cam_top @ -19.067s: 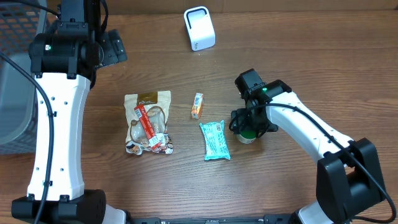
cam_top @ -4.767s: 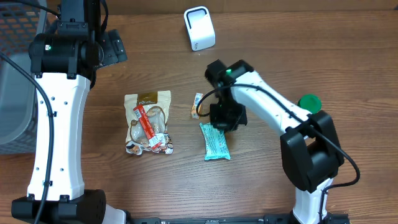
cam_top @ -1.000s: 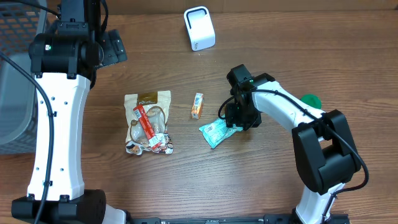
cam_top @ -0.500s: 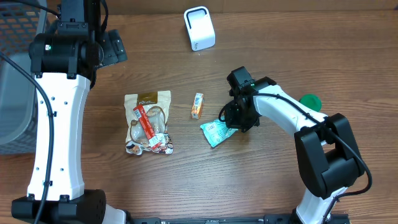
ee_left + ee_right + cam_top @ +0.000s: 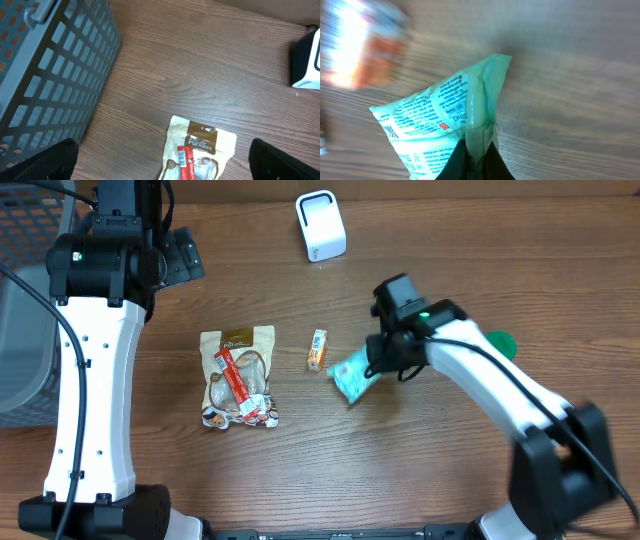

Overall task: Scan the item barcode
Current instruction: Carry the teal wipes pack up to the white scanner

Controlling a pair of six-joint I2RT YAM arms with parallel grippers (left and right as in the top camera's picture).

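Note:
A mint-green snack packet (image 5: 351,376) hangs tilted just above the table, pinched by its sealed edge in my right gripper (image 5: 378,365). The right wrist view shows the packet (image 5: 440,115) printed side up, with the jaws of the right gripper (image 5: 476,150) shut on its seam and a small barcode (image 5: 390,131) near its left corner. The white scanner (image 5: 320,225) stands at the back of the table, well apart from the packet. My left gripper (image 5: 162,165) is open, high over the left side, holding nothing.
A brown snack pouch (image 5: 238,375) with a red stick on it lies left of centre. A small orange box (image 5: 317,349) sits just left of the packet. A green lid (image 5: 498,343) lies to the right. A grey basket (image 5: 50,70) stands at the far left.
My right gripper shut on the packet's edge and lifted it off the table, moving slightly back and up. The left arm has not moved.

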